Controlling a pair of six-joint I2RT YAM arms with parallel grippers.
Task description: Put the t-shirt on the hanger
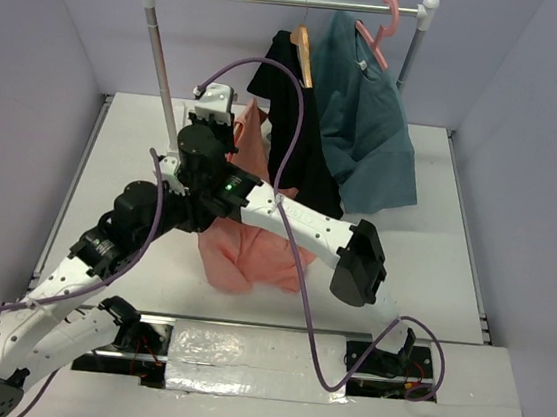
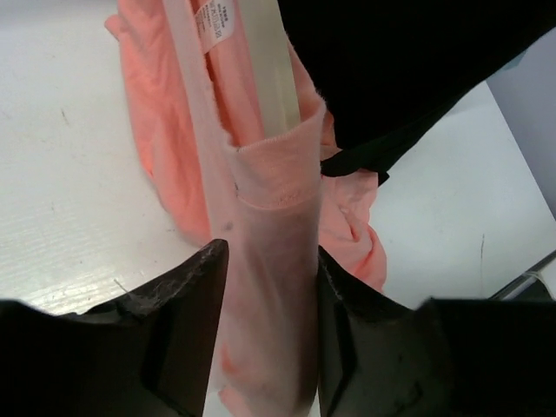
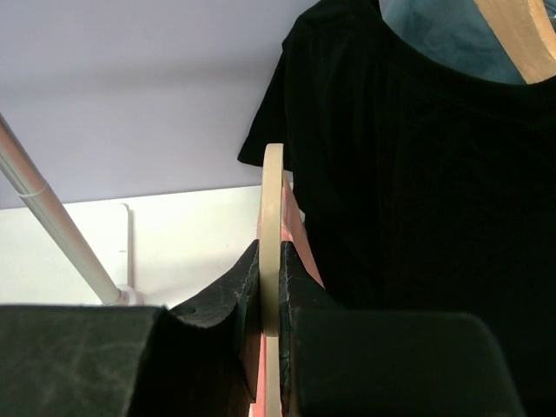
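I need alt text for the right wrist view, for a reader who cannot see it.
The right tool is shut on the thin pale hanger, seen edge-on, with the salmon t-shirt beside it. A black shirt hangs at right.

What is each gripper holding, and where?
Right gripper pinches the pale beige thin hanger across its flat sides. Left gripper straddles a fold of the salmon cloth t-shirt; grip uncertain.

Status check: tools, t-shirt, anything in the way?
Right tool shut on hanger. Left tool astride t-shirt fabric, grip unclear. Black shirt hangs close beside.
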